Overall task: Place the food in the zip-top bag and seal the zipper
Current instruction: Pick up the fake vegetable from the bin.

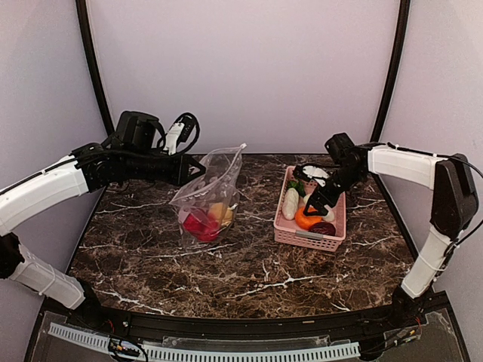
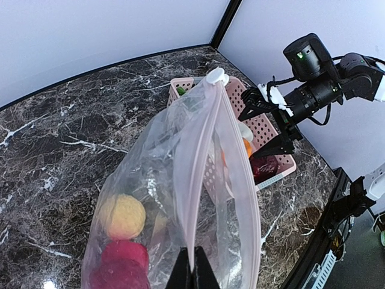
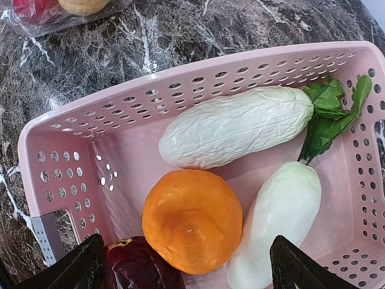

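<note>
The clear zip-top bag [image 1: 210, 188] stands left of centre with a red apple [image 1: 200, 224] and a yellow fruit [image 1: 220, 212] inside. My left gripper [image 1: 195, 170] is shut on the zipper strip [image 2: 201, 174] at the bag's mouth and holds it up; its fingertips [image 2: 194, 268] pinch the strip. The mouth hangs open on the side toward the basket. My right gripper [image 3: 191, 265] is open, low over the pink basket [image 3: 90, 150] and straddling the orange [image 3: 192, 220]. Two white oblong pieces [image 3: 234, 126], a green leafy piece [image 3: 331, 114] and a dark red piece [image 3: 135, 268] lie beside it.
The basket [image 1: 330, 226] sits right of centre on the dark marble table [image 1: 151, 256], a short gap from the bag. Grey walls close in the back and sides. The right arm [image 2: 325, 84] reaches over the basket from the far right.
</note>
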Controlling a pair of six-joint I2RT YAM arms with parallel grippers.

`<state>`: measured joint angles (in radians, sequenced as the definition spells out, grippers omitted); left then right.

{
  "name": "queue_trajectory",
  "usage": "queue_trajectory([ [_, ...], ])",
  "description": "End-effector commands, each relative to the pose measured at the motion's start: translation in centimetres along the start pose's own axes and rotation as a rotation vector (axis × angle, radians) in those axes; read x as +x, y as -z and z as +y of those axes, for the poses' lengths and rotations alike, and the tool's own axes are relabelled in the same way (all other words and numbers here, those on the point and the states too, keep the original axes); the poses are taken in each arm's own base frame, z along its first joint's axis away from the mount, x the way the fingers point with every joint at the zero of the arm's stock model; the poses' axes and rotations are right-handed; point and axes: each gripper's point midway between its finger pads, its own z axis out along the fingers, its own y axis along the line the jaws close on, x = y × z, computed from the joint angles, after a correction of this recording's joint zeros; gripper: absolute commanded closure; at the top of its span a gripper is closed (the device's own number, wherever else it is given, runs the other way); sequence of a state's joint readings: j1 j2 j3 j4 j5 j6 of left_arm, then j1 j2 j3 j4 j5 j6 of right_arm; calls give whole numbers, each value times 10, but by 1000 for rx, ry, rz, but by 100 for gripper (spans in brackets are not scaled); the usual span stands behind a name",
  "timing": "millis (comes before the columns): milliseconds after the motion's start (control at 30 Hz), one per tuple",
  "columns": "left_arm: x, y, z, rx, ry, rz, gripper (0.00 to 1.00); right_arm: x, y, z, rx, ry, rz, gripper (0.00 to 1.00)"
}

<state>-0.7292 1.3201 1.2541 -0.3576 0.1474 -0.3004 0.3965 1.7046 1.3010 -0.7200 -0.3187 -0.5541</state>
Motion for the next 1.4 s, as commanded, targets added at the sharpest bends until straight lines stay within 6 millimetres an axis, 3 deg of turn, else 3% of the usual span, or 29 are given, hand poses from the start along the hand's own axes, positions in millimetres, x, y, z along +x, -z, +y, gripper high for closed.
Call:
queue_trajectory([
  [0,2,9,-4,21,8,-9,99,13,-18,4,20,50,83,7],
  [233,1,8,-2,9,4,-10,99,21,-34,8,27,77,144,6],
  [833,5,2,-2,19,11,-3,99,34,-53,-2,56,49,215,8],
  [1367,8,1,-1,17,9,0,99,35,-57,-3,49,26,230,21],
])
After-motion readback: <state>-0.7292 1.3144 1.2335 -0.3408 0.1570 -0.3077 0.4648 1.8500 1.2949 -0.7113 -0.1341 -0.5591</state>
